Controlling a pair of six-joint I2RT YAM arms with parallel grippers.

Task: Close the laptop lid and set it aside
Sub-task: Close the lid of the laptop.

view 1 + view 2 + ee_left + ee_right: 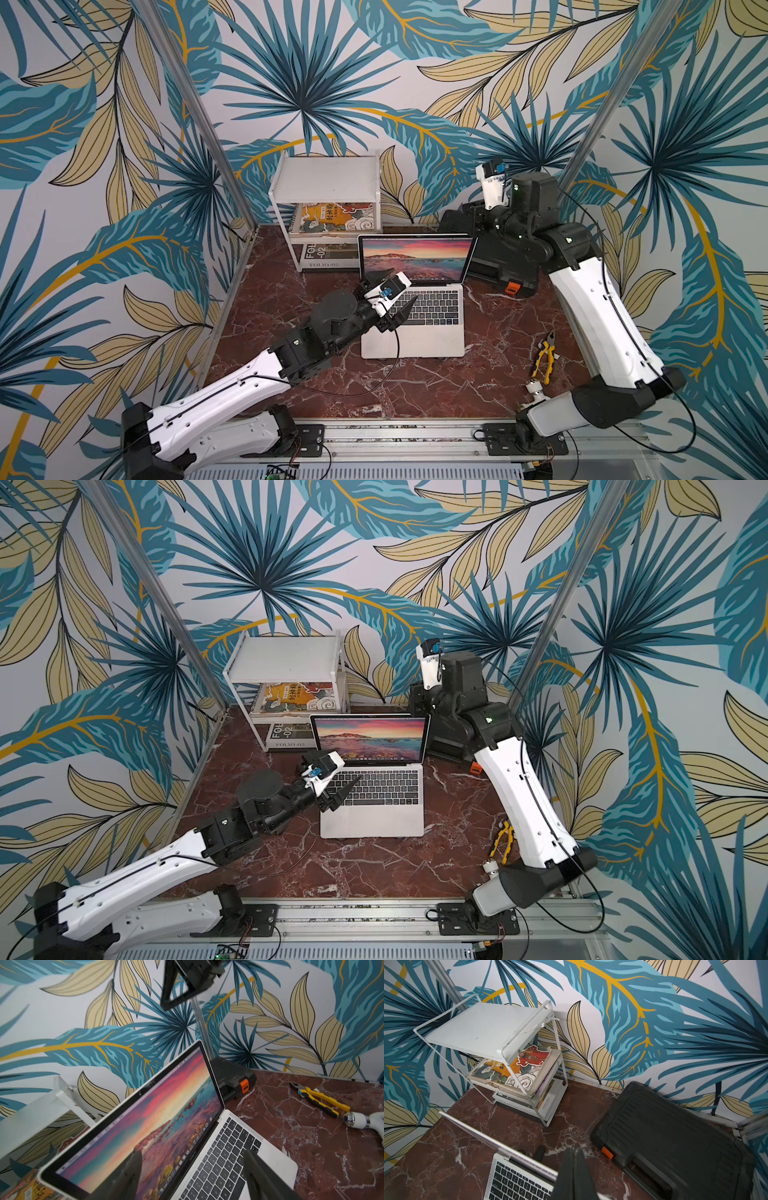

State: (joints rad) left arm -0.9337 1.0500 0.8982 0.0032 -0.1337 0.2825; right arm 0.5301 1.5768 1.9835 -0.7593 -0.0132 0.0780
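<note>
Leafy wallpaper [307, 83] in teal, beige and yellow is covering the walls on every side. Two aluminium posts [199, 116] are rising at the back corners, one well apart from the left hand [404, 283], the other near the right hand [574, 1150]. A red-brown marble tabletop [415, 386] with white veins is spreading below both hands. A white shelf rack [328, 178] is standing at the back wall, beyond the left hand, and is carrying books [332, 216] on its lower levels. Soft, even light is filling the space.
</note>
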